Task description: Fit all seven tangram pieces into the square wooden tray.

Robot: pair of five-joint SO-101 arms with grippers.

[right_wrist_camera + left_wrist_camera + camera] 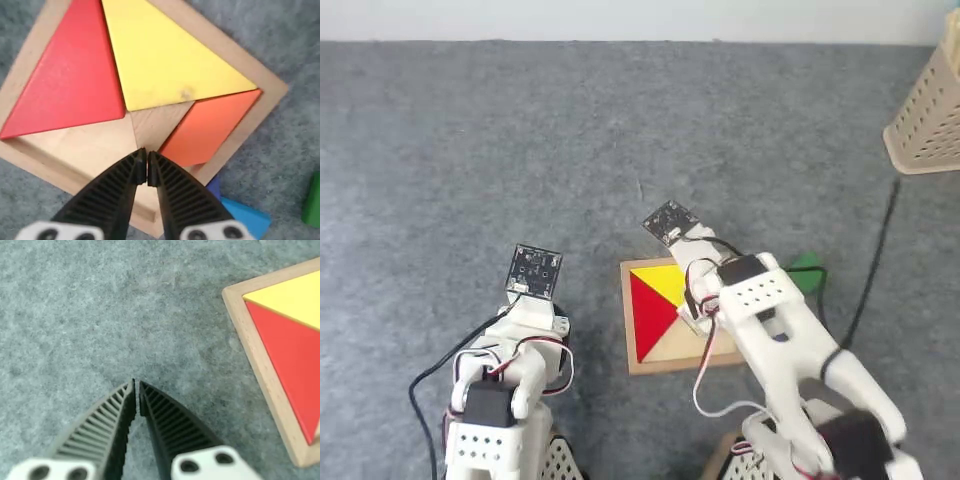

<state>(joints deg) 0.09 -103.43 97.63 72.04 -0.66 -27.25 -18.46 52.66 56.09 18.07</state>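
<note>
The square wooden tray (269, 102) holds a red triangle (70, 85), a yellow triangle (160, 60), an orange parallelogram (210, 127) and a small plain-wood triangle; bare wood shows in the rest of it. My right gripper (146, 154) hangs just above that bare wood beside the orange piece, shut on nothing. A blue piece (242, 215) and a green piece (312, 200) lie on the carpet outside the tray. My left gripper (136, 386) is shut and empty over the carpet, left of the tray (235, 305). From above, the right arm (760, 300) covers the tray's right half (645, 362).
Grey carpet covers the whole table. A cream perforated basket (930, 110) stands at the far right back. A black cable (870, 270) runs along the right side. A dark blue piece (215, 187) peeks out at the tray's edge beside the blue one.
</note>
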